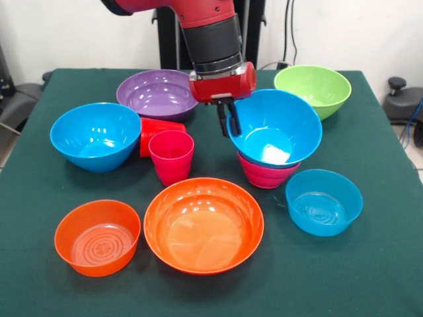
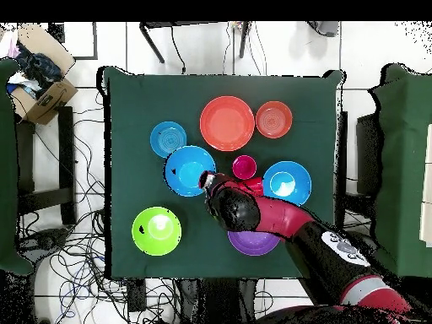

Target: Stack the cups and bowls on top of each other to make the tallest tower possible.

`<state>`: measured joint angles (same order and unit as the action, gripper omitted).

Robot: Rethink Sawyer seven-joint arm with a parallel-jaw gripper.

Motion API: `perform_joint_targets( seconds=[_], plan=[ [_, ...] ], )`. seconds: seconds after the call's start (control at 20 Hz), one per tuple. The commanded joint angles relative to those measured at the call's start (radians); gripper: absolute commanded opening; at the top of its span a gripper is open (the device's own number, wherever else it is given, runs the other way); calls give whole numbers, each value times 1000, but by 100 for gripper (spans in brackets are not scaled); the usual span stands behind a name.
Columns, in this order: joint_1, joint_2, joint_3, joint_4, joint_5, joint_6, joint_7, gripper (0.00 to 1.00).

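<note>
A dark green table (image 1: 370,277) holds the bowls. Left of the big orange bowl (image 1: 203,224) sits a small orange bowl (image 1: 98,237). Behind it stands the pink cup (image 1: 172,156). To its right, the gripper (image 1: 229,119) pinches the rim of a tilted blue bowl (image 1: 274,129), resting on the small magenta bowl (image 1: 266,173).

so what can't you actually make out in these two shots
- Red cup, front view: lying behind the pink cup, mostly covered.
- Small magenta bowl, front view: only its side shows under the tilted blue bowl.
- Purple bowl, overhead view: largely under the arm.
- Pincer: grip on the blue bowl's rim unclear.
</note>
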<state>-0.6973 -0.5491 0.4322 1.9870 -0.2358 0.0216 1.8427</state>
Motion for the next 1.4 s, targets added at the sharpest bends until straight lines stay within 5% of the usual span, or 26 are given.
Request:
perform_joint_targets(
  seconds=[0.05,0.3,0.8,1.4],
  plan=[
    [17,47,24,-58,-23,10,81,0],
    [71,29,-69,-89,-77,-129,85,0],
    [80,46,-74,-101,-69,-235,112,0],
    [78,41,-68,-98,-33,-155,101,0]
  ],
)
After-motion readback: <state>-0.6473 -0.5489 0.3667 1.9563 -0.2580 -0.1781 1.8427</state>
